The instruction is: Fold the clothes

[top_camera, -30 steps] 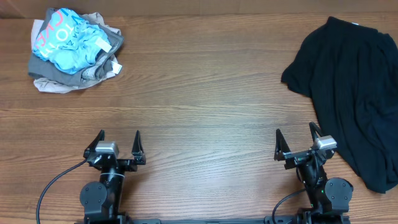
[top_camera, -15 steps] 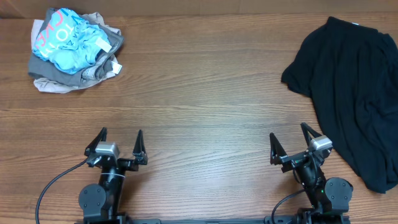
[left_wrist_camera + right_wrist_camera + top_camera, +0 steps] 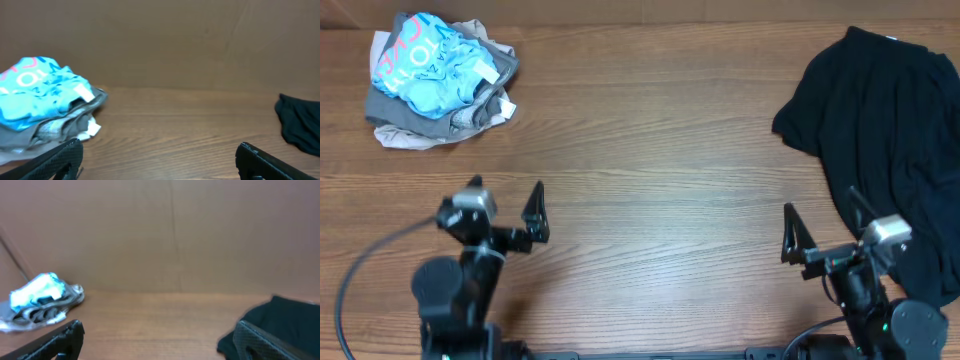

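The wooden table [image 3: 650, 140] fills the overhead view, and its far edge shows along the top of the frame. The black shirt [image 3: 890, 130] lies crumpled at 3 o'clock. Its right side is cut off by the frame edge, so its full outline cannot be seen, nor whether it is one garment or several. A small white speck at its top edge is too small to read.

The clothes bundle [image 3: 435, 80] sits at 10 o'clock: a light-blue printed piece on top of grey and beige cloth, with the lower layers mostly hidden. The lettering on the blue piece is only partly legible.

The right gripper [image 3: 820, 205] is at 5 o'clock, released, with nothing between its jaws. Its outer finger overlaps the dark shirt and is hard to pick out. Whether it touches the fabric cannot be told.

The left gripper [image 3: 505, 184] is at 7 o'clock, also released and empty. One finger is largely hidden behind its camera housing. A cable [image 3: 365, 265] trails from it toward 8 o'clock.

Bare wood stretches from 11 to 1 o'clock and across the centre, between bundle and shirt.
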`<state>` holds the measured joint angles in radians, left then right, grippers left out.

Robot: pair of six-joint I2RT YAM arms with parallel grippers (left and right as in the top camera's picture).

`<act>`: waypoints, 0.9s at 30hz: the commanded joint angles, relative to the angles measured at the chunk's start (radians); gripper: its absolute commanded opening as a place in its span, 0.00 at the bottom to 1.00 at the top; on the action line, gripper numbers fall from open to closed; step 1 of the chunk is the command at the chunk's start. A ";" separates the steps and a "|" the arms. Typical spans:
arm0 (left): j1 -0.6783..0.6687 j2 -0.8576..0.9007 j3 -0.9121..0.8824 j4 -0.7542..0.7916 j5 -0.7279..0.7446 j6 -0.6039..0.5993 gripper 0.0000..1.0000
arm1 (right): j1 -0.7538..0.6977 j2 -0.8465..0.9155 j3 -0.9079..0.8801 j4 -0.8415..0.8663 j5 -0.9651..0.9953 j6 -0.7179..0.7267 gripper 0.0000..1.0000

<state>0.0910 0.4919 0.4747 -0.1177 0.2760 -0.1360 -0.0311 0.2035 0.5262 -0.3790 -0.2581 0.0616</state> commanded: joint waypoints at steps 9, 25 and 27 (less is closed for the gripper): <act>-0.007 0.634 0.646 -0.367 0.222 0.092 1.00 | 0.005 0.600 0.463 -0.186 0.056 -0.014 1.00; -0.066 1.136 0.871 -0.500 0.151 0.189 1.00 | 0.002 1.516 0.979 -0.339 0.078 -0.089 1.00; -0.066 1.183 0.871 -0.495 0.152 0.188 1.00 | -0.007 1.564 0.979 -0.315 0.083 -0.089 1.00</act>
<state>0.0277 1.6058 1.3231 -0.6178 0.4545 0.0299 -0.0311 1.7058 1.4773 -0.7231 -0.1753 -0.0154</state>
